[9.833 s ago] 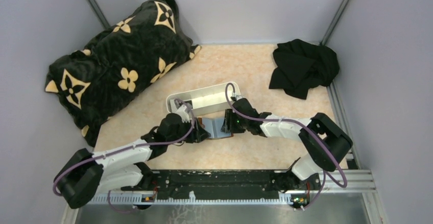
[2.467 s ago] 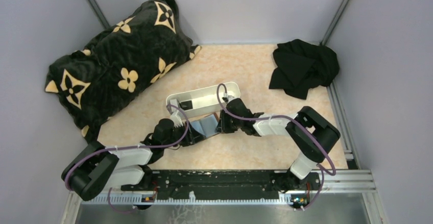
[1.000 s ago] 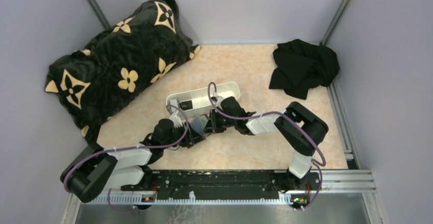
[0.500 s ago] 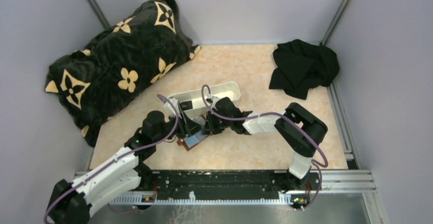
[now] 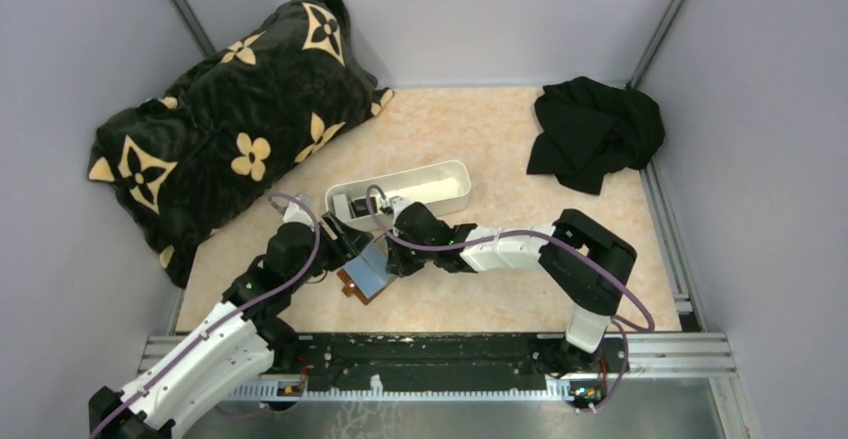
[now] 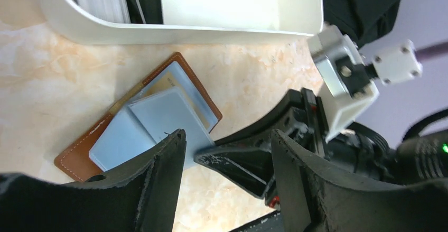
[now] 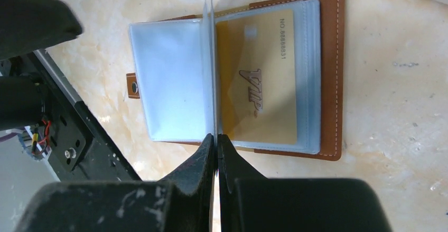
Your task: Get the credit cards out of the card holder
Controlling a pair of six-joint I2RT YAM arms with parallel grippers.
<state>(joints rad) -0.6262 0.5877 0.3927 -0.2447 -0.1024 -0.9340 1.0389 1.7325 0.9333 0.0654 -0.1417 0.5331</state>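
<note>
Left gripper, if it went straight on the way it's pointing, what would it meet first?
Probably the right gripper, which sits between its open jaws, pinching a sleeve of the card holder; depth is unclear.

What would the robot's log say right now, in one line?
card holder: open on table | right hand: shut on clear page | left hand: open, empty, near card holder | gold card: in its pocket

- On the gold card (image 7: 256, 84) lying inside the card holder (image 7: 331, 73), I read "VIP" in slanted dark letters.
- Along that card's edge I read "NO 8888831", though the small digits leave me unsure.
</note>
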